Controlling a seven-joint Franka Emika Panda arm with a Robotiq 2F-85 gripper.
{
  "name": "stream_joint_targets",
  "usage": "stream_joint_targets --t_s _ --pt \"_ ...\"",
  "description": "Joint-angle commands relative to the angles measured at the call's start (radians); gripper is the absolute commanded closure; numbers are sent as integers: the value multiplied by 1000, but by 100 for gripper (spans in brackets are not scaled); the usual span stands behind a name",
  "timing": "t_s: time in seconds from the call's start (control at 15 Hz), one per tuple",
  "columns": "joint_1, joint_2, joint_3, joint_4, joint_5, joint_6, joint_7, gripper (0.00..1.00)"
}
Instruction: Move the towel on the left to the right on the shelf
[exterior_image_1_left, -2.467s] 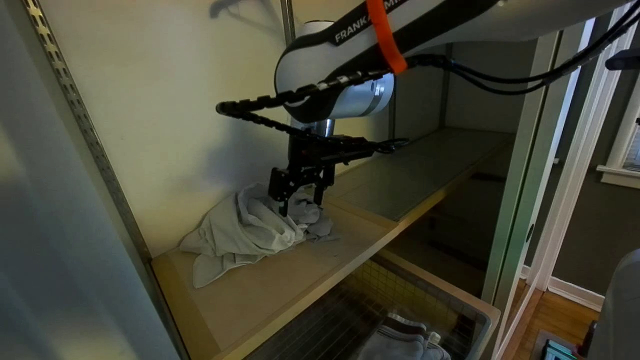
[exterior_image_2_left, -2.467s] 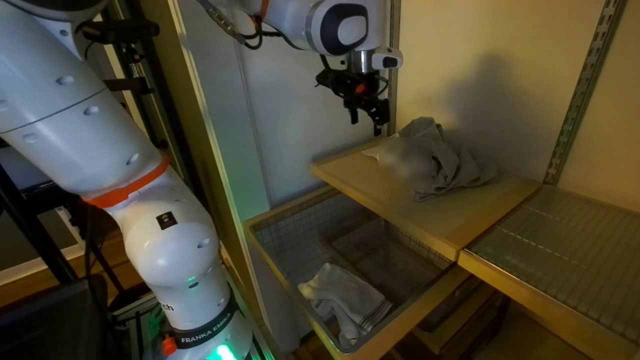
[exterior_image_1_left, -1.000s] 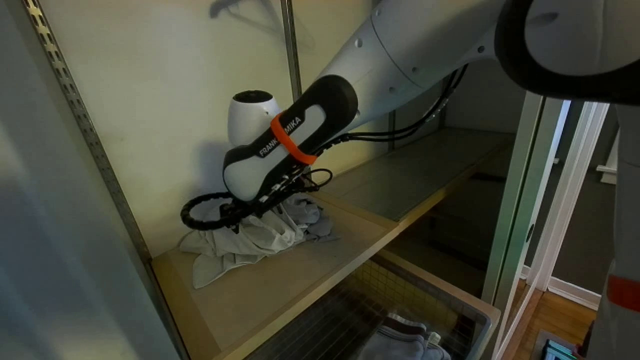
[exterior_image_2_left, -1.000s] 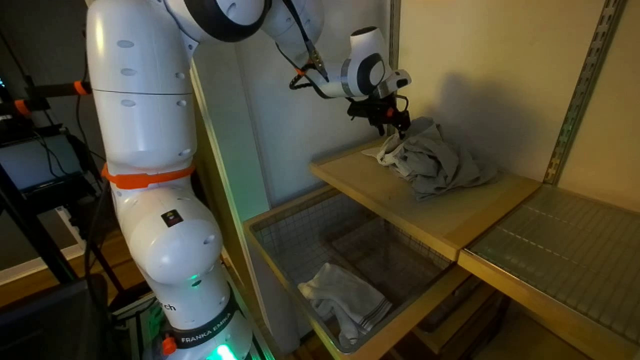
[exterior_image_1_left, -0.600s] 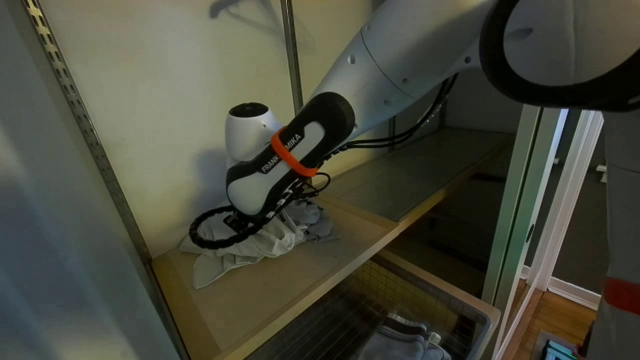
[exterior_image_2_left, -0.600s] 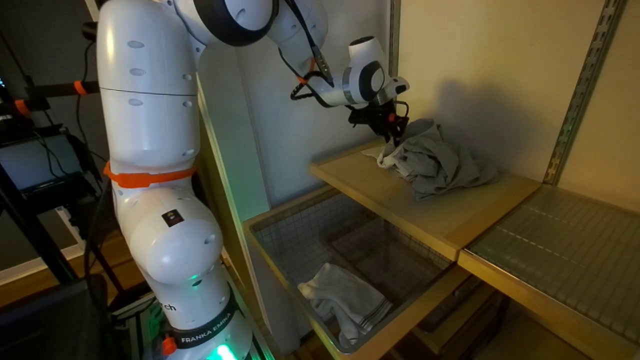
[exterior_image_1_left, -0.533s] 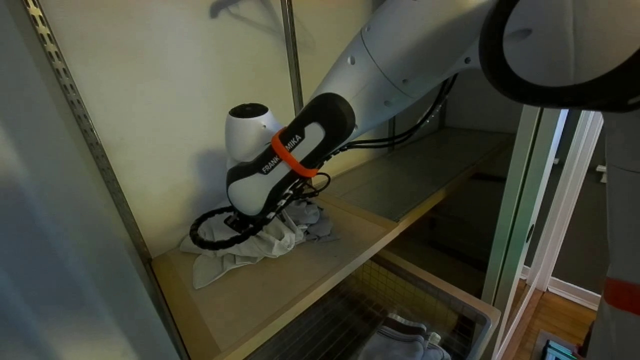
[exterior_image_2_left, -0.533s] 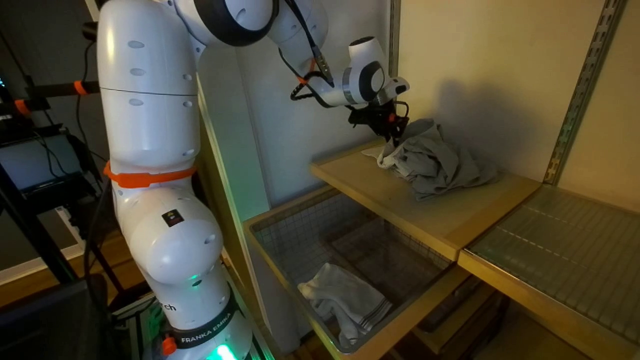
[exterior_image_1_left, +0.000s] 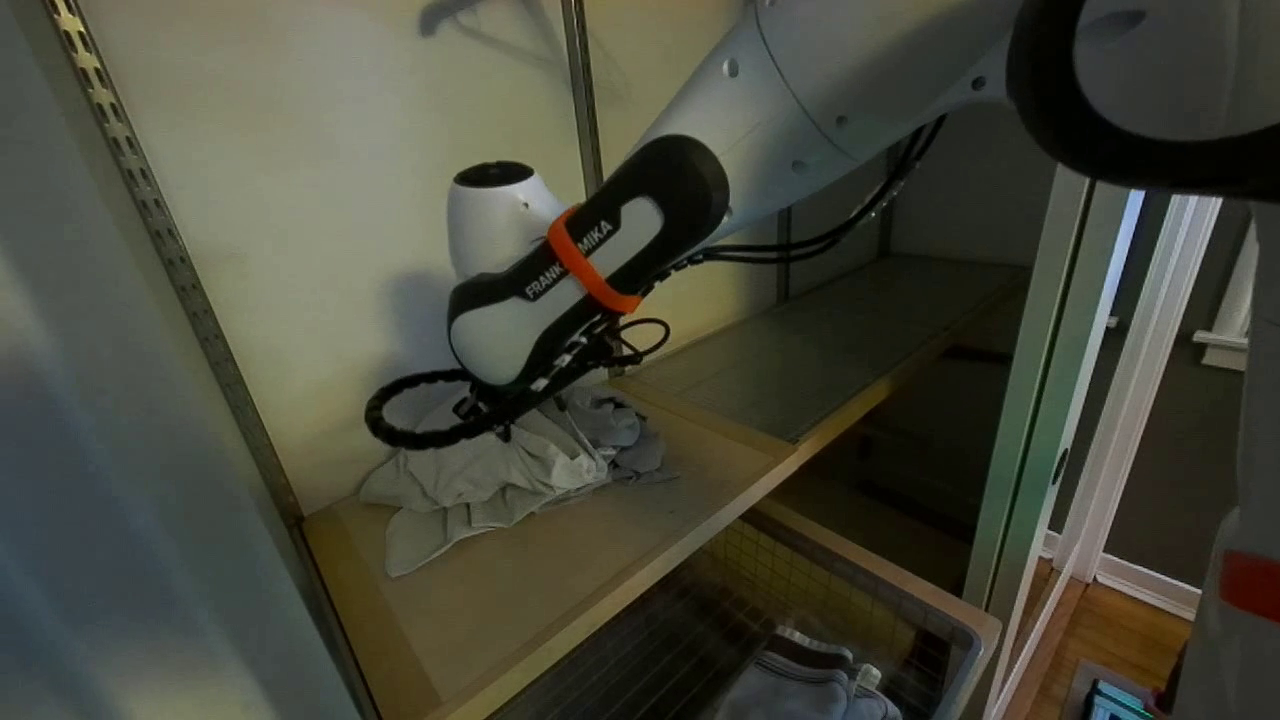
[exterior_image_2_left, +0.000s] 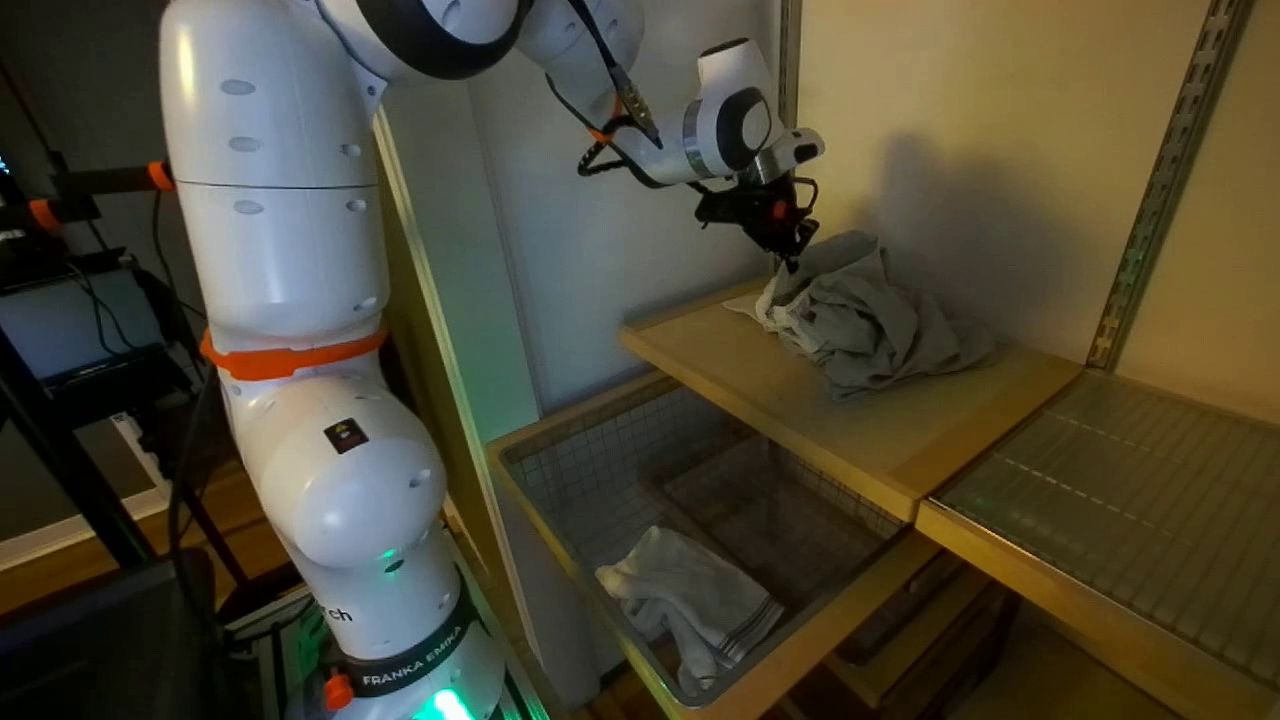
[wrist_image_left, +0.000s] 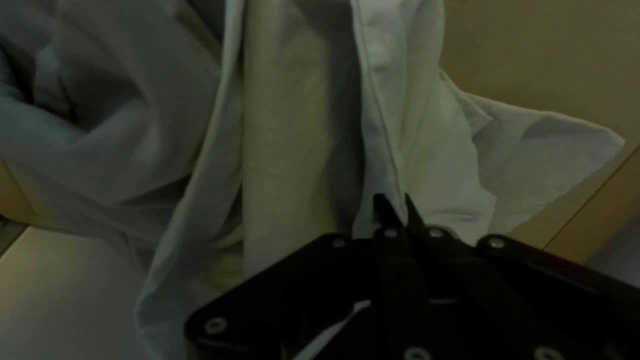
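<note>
Wrist view: gripper (wrist_image_left: 396, 206) narrow, tips apparently pinching a hem of the towel (wrist_image_left: 290, 150). Both exterior views: towel crumpled at left on the shelf (exterior_image_2_left: 740, 358), bulk resting there. Progress, as judged: grasp made, carry yet to come. Left to do: lift clear, shift right, likely to the darker panel (exterior_image_2_left: 1130, 490), let go. Greyer folds (exterior_image_1_left: 630, 440) alongside: same cloth or a second, cannot tell.

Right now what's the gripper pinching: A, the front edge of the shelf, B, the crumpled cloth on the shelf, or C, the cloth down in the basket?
B: in the wrist view the gripper has a fold of the pale cloth between its tips, and that cloth lies on the shelf.
</note>
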Motion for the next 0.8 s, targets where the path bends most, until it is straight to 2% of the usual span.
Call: stream_joint_targets --t_s 0.0,0.13,0.33,0.53,0.73 --pt "-6 -122 -10 -4 26 -115 86 99" --pt "-21 -197 -15 -5 18 -133 152 99" --pt "-72 -293 -24 6 -52 -125 260 99" --pt "-152 -353 -24 18 -140 -105 349 99" --pt "-249 -358 -28 21 -261 -59 442 99"
